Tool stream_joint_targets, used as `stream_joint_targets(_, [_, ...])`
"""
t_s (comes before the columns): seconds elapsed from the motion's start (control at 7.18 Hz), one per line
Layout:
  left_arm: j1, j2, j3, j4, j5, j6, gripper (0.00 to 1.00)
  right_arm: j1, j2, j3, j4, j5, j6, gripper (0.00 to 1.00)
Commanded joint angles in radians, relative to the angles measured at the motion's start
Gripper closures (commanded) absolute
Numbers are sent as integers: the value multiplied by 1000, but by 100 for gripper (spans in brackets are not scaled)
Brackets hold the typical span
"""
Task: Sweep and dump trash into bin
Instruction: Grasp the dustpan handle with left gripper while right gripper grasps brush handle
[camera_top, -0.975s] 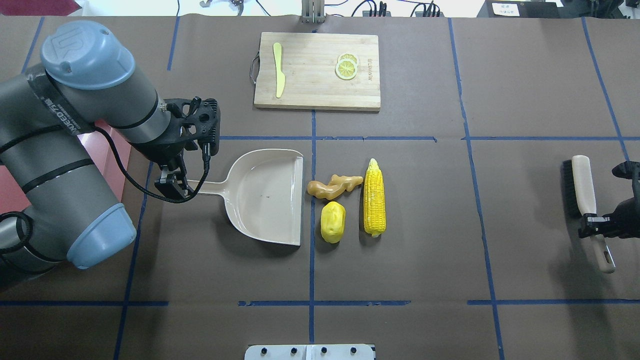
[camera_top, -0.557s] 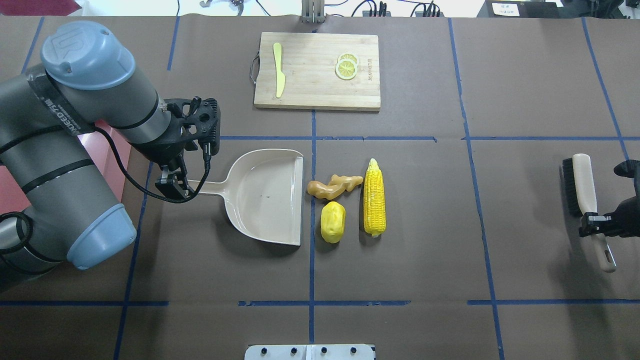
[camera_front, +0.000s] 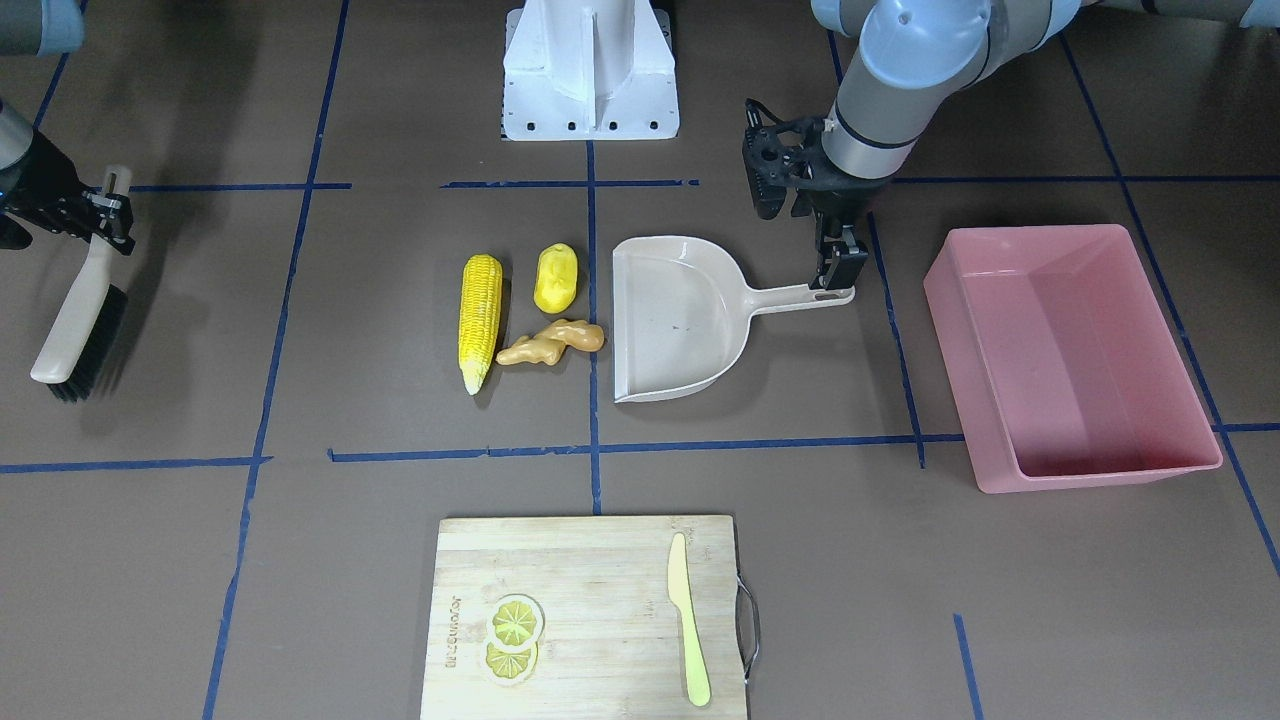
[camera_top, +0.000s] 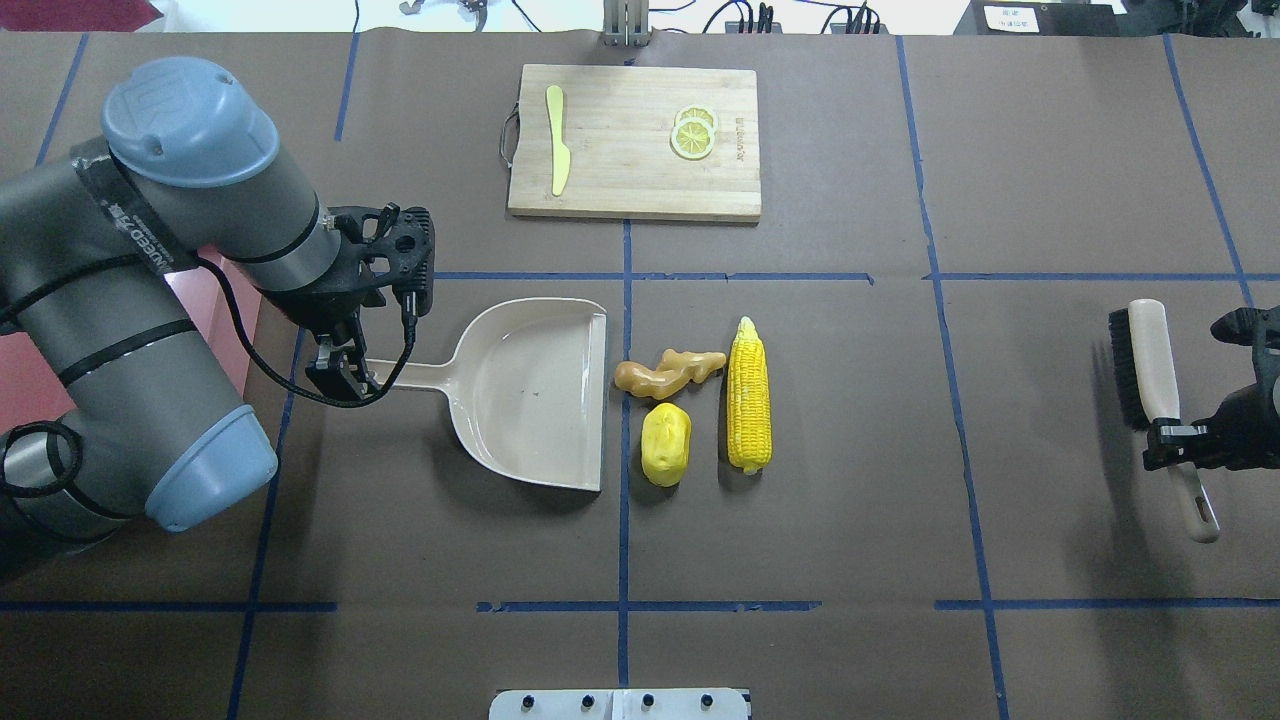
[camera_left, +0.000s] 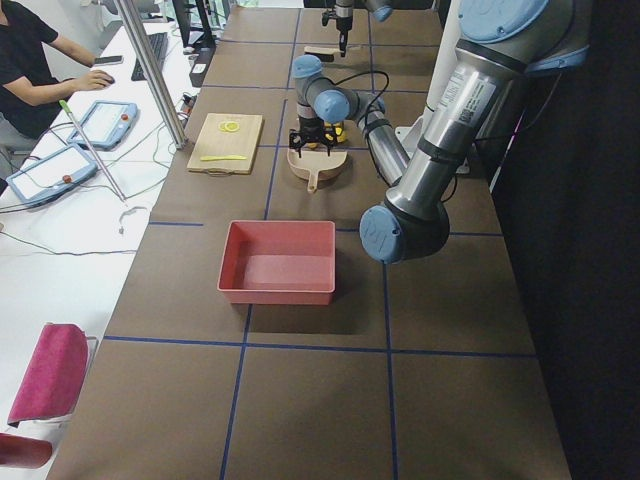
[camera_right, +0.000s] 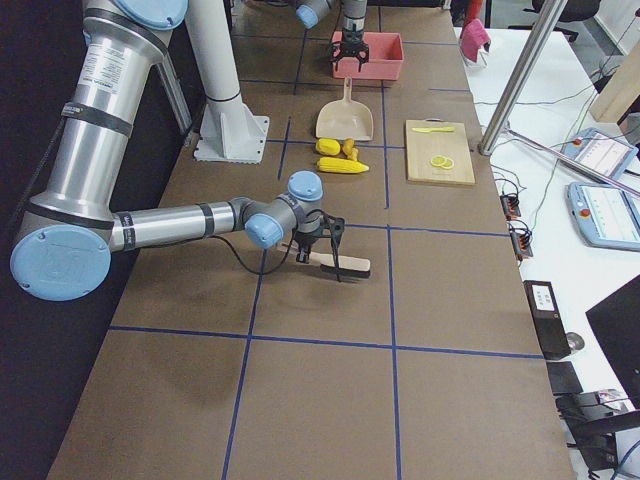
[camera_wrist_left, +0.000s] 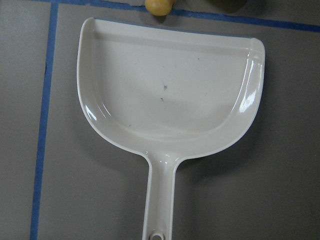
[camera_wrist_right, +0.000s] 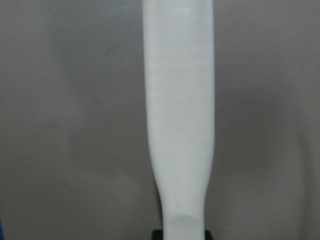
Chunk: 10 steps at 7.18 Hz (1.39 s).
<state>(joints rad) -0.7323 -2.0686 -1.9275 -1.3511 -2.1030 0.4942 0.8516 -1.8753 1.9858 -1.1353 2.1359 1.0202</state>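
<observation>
The bin (camera_front: 1075, 350), a pink tub, sits empty at our left end of the table, just past the handle of the dustpan (camera_top: 530, 390). The dustpan lies flat. Our left gripper (camera_top: 338, 378) stands above the tip of its handle, its fingers wide open. The brush (camera_top: 1150, 360) is well apart on the right, its handle clenched in our right gripper (camera_top: 1172, 438). The corn cob (camera_top: 749, 395), potato piece (camera_top: 666, 444) and ginger root (camera_top: 665, 372) lie on the table just beside the dustpan's open lip. We judge that sweeping has not begun. Next the brush must land beyond the corn cob, bristles down, and push everything panward.
</observation>
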Motion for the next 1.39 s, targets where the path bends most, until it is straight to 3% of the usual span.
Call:
stream_joint_targets(0.0, [2, -1, 57, -35, 1, 32, 4, 0, 60, 100, -183, -2, -2, 100])
stream_joint_targets(0.28, [7, -1, 137, -129, 1, 30, 1, 4, 119, 102, -236, -2, 0, 100])
stream_joint_targets(0.56, [8, -1, 163, -132, 1, 30, 1, 9, 165, 117, -282, -2, 0, 100])
stream_joint_targets(1.25, [53, -13, 203, -131, 3, 21, 1, 21, 166, 140, -284, 2, 0, 100])
